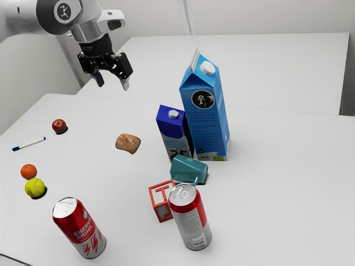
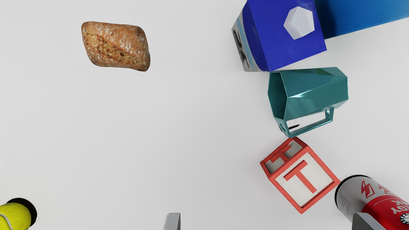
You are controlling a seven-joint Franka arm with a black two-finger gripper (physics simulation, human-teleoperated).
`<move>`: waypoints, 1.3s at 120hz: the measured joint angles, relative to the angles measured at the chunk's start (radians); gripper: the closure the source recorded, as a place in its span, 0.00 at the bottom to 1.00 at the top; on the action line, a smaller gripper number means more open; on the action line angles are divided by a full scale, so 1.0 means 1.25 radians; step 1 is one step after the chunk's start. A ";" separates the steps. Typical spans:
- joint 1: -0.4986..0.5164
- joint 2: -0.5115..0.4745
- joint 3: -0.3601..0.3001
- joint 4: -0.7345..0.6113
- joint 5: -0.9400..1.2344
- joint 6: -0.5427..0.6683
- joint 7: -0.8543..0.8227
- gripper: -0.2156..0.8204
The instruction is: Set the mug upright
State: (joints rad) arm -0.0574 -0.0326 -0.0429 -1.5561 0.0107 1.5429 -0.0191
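Mug (image 2: pixel 316 92): teal, faceted, lying on its side on the tabletop (image 1: pixel 116 194); mouth toward the bread roll's side, handle toward the letter block. Position: between the small blue carton (image 2: pixel 290 35) and the red-framed letter block (image 2: pixel 303 179) marked T. The handle's mouth end is right by the block; contact cannot be told.

Large blue carton (image 1: pixel 208 122): upright, just beside the small one, which also stands upright. Red and silver can (image 1: pixel 191 219): upright, close beside the block. Second can (image 1: pixel 80 230), energy drink: upright, well apart from it, toward the exterior view's left. Bread roll (image 2: pixel 116 46): alone on the tabletop, apart from the mug.

Farther toward the exterior view's left: tennis ball (image 1: pixel 35 188) just beside an orange (image 1: pixel 29 171); blue-ended marker (image 1: pixel 29 144) lying flat; red apple (image 1: pixel 59 125) near it.

My gripper (image 1: pixel 112 83): raised above the tabletop, away from the mug. Fingers spread wide, nothing between them; I am holding nothing.
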 joint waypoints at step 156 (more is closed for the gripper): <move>-0.023 -0.070 0.001 -0.467 -0.296 0.434 0.042 0.23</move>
State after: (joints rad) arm -0.0867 -0.1199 -0.0423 -2.1396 -0.3591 2.0853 0.0338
